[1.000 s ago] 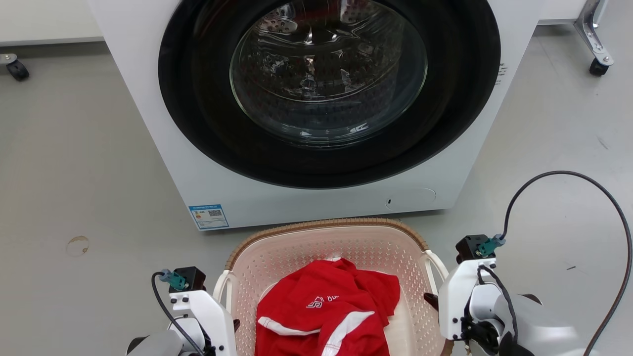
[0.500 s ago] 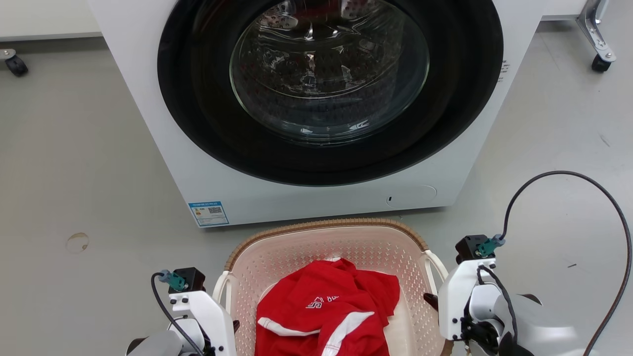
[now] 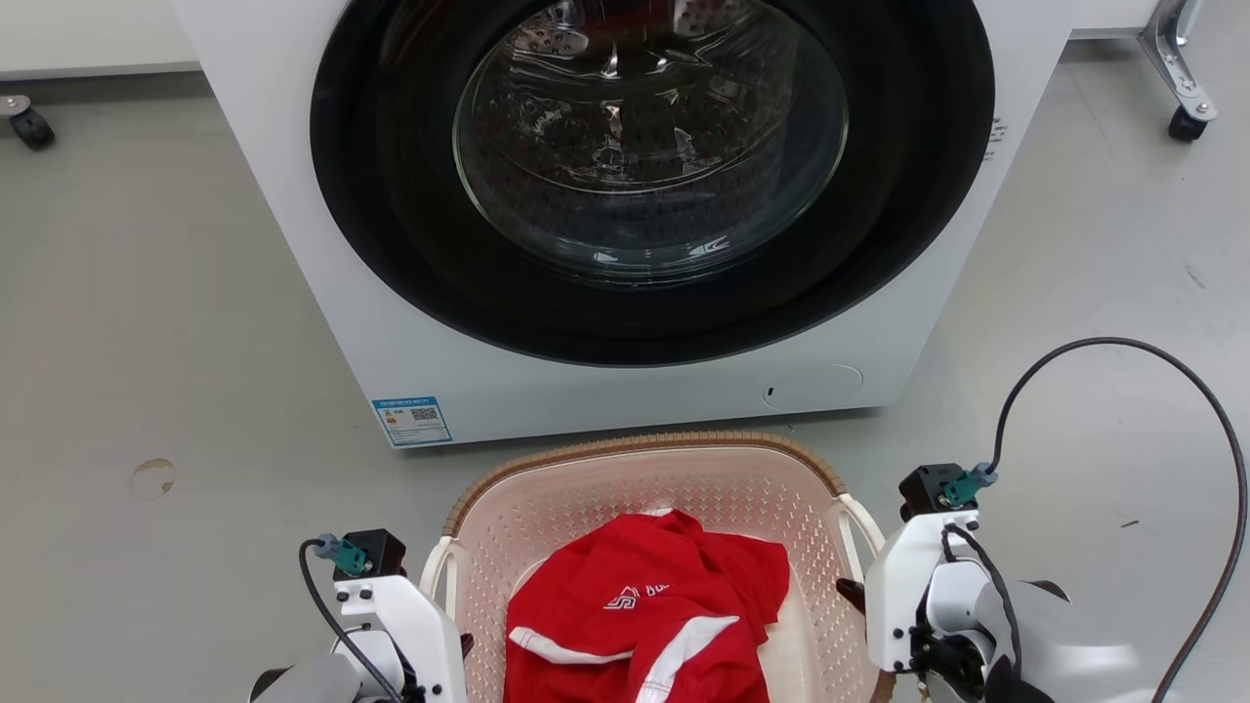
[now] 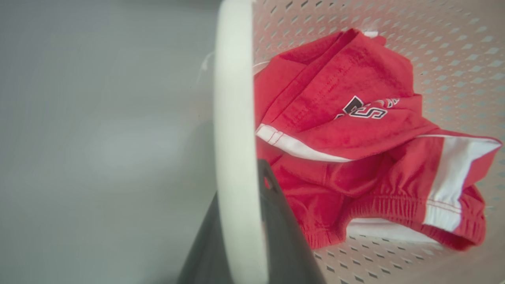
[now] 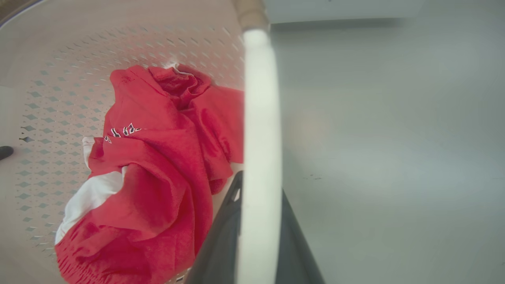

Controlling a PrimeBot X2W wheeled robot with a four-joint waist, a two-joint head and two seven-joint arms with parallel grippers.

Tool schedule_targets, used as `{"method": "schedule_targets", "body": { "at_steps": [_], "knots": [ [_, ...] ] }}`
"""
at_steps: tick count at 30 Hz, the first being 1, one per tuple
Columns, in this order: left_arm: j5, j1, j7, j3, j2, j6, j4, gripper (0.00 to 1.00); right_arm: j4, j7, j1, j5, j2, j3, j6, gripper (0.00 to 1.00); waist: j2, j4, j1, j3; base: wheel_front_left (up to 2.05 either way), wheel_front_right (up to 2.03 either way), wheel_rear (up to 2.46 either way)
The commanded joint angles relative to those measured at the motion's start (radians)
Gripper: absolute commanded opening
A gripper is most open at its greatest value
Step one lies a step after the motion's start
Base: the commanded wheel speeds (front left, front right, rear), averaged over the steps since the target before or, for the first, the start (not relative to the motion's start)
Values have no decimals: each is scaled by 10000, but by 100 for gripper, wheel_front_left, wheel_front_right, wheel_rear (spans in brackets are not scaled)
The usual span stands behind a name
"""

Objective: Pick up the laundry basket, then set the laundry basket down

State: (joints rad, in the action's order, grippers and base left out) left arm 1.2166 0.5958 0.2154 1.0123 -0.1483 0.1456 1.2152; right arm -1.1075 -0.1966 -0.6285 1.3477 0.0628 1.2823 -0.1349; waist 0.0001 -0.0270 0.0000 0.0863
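Observation:
The laundry basket (image 3: pixel 645 445), pale pink and perforated with a brown woven rim, sits low in the head view in front of the washer. A crumpled red garment (image 3: pixel 645 605) with white stripes lies inside it. My left gripper (image 3: pixel 465 641) is shut on the basket's white left handle (image 4: pixel 232 98), one dark finger on each side of the bar. My right gripper (image 3: pixel 850 593) is shut the same way on the white right handle (image 5: pixel 258 98). I cannot tell whether the basket's bottom touches the floor.
A white front-loading washer (image 3: pixel 625 395) with its round dark door shut stands right behind the basket. Grey floor spreads to both sides. A black cable (image 3: pixel 1123 342) loops over my right arm. Caster wheels (image 3: pixel 1184 125) stand at the far corners.
The head camera shifted slightly, so the washer sits a touch higher in the picture. Both grippers keep their hold on the handles and the basket stays put between them.

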Motion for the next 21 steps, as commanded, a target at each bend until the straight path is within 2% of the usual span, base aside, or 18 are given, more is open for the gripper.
{"method": "schedule_targets", "body": {
  "at_steps": [1,21],
  "knots": [
    [-6,183,-50,-205,-1412,-149,564,0,-436,124,-139,-1,-1130,-27,42,0,-1,6,0,8,0,0,0],
    [148,158,-69,-99,-1400,-149,601,0,-432,121,-130,-15,-1130,-22,42,0,-1,15,0,0,0,0,0]
  ]
}}
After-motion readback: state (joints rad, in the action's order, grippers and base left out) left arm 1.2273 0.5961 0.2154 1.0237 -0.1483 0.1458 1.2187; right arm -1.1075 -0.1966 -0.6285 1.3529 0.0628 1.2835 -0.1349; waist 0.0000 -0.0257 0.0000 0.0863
